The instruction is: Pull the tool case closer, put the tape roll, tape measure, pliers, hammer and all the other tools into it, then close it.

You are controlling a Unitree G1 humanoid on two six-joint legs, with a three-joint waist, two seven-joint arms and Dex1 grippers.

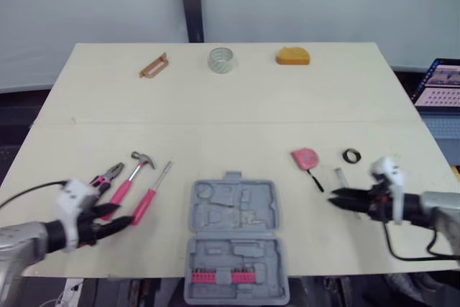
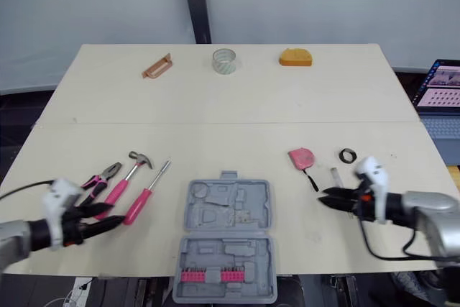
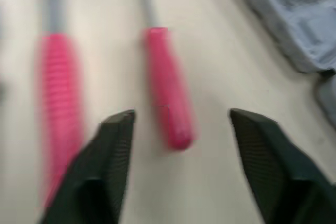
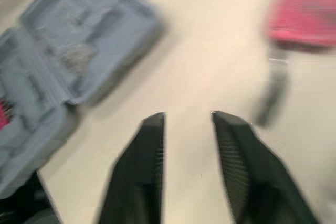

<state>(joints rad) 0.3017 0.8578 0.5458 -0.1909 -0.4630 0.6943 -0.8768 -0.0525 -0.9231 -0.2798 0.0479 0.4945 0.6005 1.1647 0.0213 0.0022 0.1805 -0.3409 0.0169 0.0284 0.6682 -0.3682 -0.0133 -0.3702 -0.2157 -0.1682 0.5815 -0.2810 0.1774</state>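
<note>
The grey tool case [image 1: 233, 239] lies open at the table's front edge, its lower half holding a row of pink bits. Left of it lie pink-handled pliers [image 1: 106, 176], a hammer [image 1: 133, 174] and a screwdriver [image 1: 152, 193]. My left gripper [image 1: 122, 217] is open just short of the screwdriver's handle [image 3: 165, 85], with the hammer handle [image 3: 58, 93] beside it. To the right of the case are a pink tape measure [image 1: 305, 157], a small black tape roll [image 1: 351, 155] and a slim pale tool [image 1: 339, 175]. My right gripper [image 1: 336, 198] is open and empty just in front of the tape measure [image 4: 304, 9].
At the back of the table sit a copper-coloured handle piece [image 1: 153, 65], a clear tape roll [image 1: 221, 59] and an orange object [image 1: 292, 56]. A laptop [image 1: 440, 84] stands off the table's right side. Bare table [image 1: 237, 127] lies between the back row and the tools.
</note>
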